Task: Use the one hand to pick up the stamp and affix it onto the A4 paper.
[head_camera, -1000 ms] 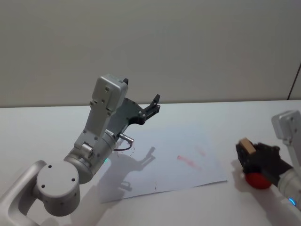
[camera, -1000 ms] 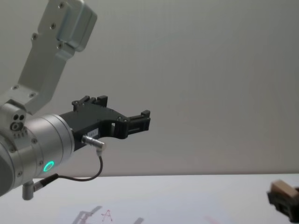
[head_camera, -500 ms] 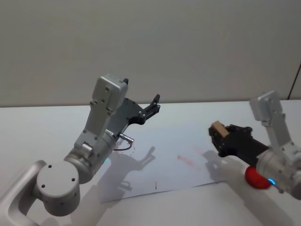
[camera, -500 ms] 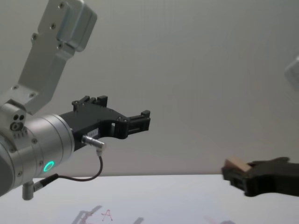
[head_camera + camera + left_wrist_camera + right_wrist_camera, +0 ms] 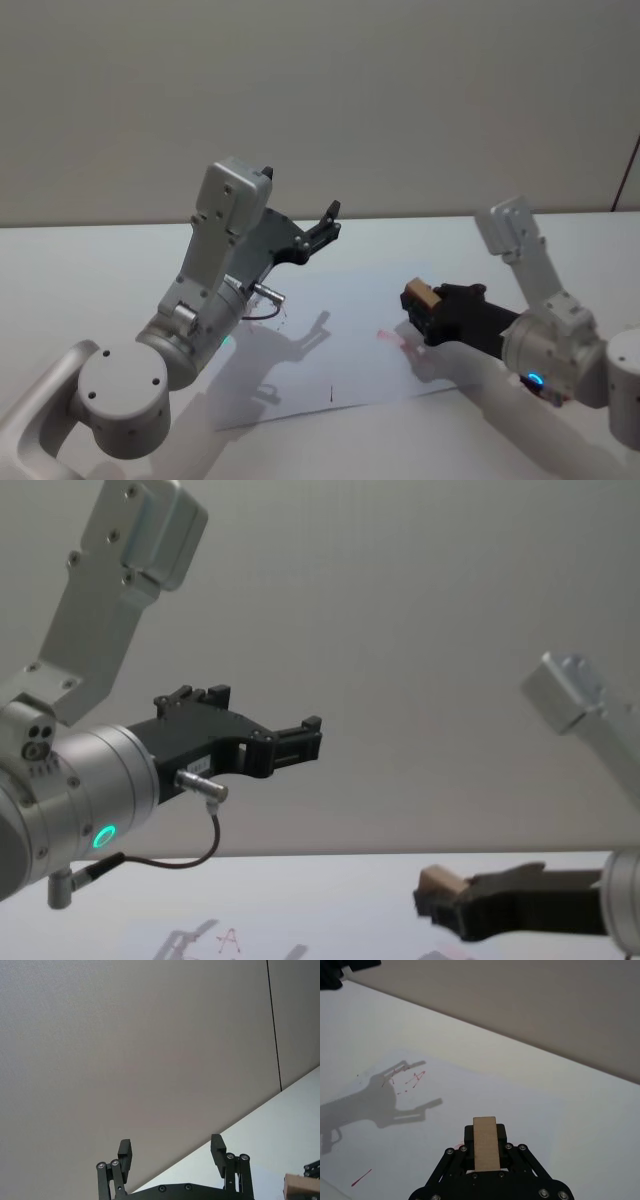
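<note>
The right gripper (image 5: 419,308), clenched on the tan stamp (image 5: 421,296), has travelled from the right of the head view toward the centre. Half a second ago it sat past the right edge of the A4 paper (image 5: 330,360). Now it hangs over the sheet's right part, just above the red marks (image 5: 388,337), and its shadow falls on the paper. In the chest view it has slid left and lower, toward the white table (image 5: 330,900). The left gripper (image 5: 328,222) stays raised at centre-left of the head view, its fingers spread apart and holding nothing.
</note>
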